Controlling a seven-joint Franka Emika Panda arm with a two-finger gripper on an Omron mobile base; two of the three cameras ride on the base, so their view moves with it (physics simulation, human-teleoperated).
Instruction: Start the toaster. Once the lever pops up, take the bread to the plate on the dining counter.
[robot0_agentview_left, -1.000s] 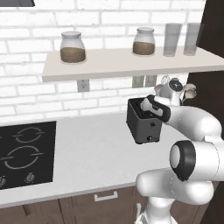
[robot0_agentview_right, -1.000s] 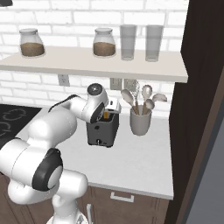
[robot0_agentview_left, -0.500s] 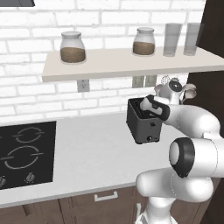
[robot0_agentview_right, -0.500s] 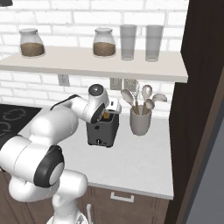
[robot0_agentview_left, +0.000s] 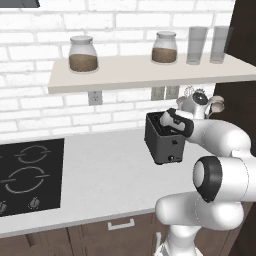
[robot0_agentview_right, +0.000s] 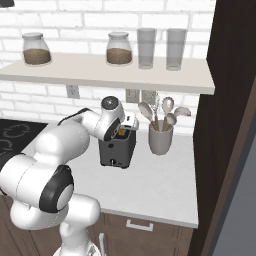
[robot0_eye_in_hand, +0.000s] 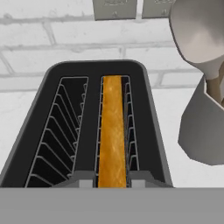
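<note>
The dark toaster (robot0_agentview_left: 164, 144) (robot0_agentview_right: 117, 151) stands on the grey countertop near the brick wall. My gripper (robot0_agentview_left: 173, 128) (robot0_agentview_right: 123, 129) hangs right over its top. In the hand view the toaster's rim (robot0_eye_in_hand: 52, 78) frames two slots. The left slot is empty, and the golden-brown bread (robot0_eye_in_hand: 112, 131) stands on edge in the right one. My gripper (robot0_eye_in_hand: 112, 181) is shut on the near end of the bread, one fingertip (robot0_eye_in_hand: 83, 179) pressed against each side of the crust. The plate and the dining counter are out of view.
A grey holder of wooden spoons (robot0_agentview_right: 161, 140) (robot0_eye_in_hand: 201, 109) stands close to the toaster's right. A shelf (robot0_agentview_left: 140, 71) with jars and glasses runs above. A black cooktop (robot0_agentview_left: 25, 172) lies far left. A dark cabinet side (robot0_agentview_right: 230, 125) walls off the right.
The gripper's fingers have closed from wide open onto the bread in the slot. The arm and toaster have hardly moved.
</note>
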